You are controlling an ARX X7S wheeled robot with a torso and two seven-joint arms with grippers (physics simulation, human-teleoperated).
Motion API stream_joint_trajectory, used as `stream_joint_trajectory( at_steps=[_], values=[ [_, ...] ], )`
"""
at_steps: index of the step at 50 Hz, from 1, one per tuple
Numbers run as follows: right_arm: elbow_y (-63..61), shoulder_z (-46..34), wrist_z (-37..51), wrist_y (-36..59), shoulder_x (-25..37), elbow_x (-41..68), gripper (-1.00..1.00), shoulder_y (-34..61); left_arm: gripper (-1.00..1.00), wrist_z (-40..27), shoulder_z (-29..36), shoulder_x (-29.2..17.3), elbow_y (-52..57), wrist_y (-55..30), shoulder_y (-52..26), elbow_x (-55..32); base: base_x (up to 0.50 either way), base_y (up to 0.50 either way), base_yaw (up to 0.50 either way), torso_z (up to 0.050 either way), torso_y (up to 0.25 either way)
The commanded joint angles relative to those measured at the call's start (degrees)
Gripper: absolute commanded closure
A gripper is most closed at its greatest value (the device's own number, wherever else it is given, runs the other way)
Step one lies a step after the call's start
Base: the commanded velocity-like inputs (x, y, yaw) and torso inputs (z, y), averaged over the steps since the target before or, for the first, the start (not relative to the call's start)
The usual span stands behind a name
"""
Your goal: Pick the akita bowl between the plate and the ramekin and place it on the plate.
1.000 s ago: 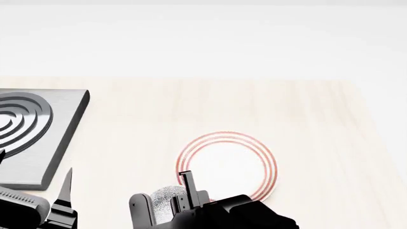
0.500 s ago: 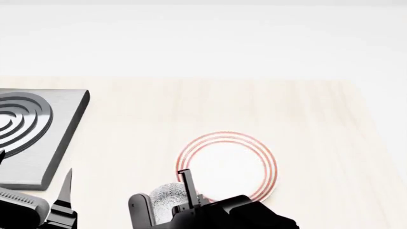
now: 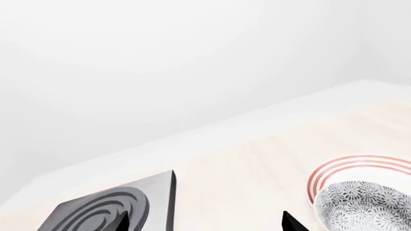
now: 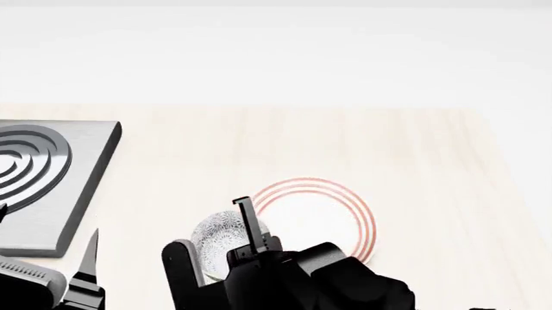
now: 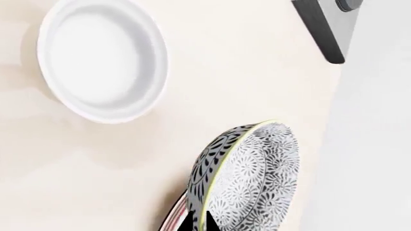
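The speckled grey-and-white akita bowl [image 4: 220, 236] hangs just left of the plate [image 4: 324, 216], a white disc with red rings, and covers the plate's left rim in the head view. My right gripper [image 5: 202, 223] is shut on the bowl's [image 5: 247, 175] rim, one tip inside the wall and one outside. One of its fingers [image 4: 248, 219] stands up at the bowl's right side. The plain white ramekin [image 5: 103, 60] rests on the table beyond the bowl and shows only in the right wrist view. My left gripper [image 3: 207, 225] is open with nothing between its fingers, left of the bowl [image 3: 363, 207].
A grey metal burner slab with concentric rings [image 4: 48, 174] lies at the table's left, close to the left gripper. The light wooden table [image 4: 414, 148] ends at its right edge [image 4: 509, 200] and at a white wall behind.
The right gripper has risen with the bowl, carrying it up and slightly left in the head view. The left arm has stayed put.
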Motion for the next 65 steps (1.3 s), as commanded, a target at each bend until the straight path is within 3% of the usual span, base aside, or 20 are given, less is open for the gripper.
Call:
stream_joint_trajectory(
  at_steps=[1,21,52,65],
  values=[
    [-4.61,2.04,-1.31,3.84,0.96,-3.25,1.0,2.43,-1.0,1.78,-1.16,1.18,0.55,-0.7,0.31,0.86,0.0,0.0,0.0,0.0,0.0],
    [7.52,3.0,0.7,-0.08,0.78,-3.51,1.0,2.23,-1.0,1.72,-0.48,1.15,0.38,-0.34,0.44,1.06,0.0,0.0,0.0,0.0,0.0],
    [50.89,4.95,7.92,-19.68,-14.91,-3.41,1.0,-0.45,-1.0,1.94,-0.46,0.26,0.94,0.96,1.2,1.1,0.0,0.0,0.0,0.0,0.0],
    [46.24,4.62,7.71,-17.34,-12.33,-3.52,1.0,-2.04,-1.0,1.69,-0.43,0.27,0.76,1.02,1.22,1.1,0.0,0.0,0.0,0.0,0.0]
  ],
)
